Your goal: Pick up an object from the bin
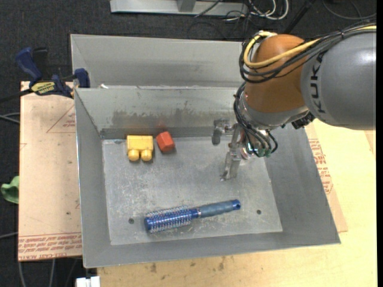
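Observation:
My gripper (222, 158) hangs over the right middle of the bin floor, open, with nothing between its fingers. A blue hairbrush (190, 215) lies along the front of the bin, bristle head to the left and handle pointing right, a little below the gripper. At the back left a yellow block (140, 147) with two round knobs rests near the rear wall. A small red block (164, 142) sits just to its right. The gripper touches none of them.
The arm with its orange cover and cables comes in from the right and overhangs the bin's right rear part. Bare bin floor lies between the gripper and the two blocks, and around the brush.

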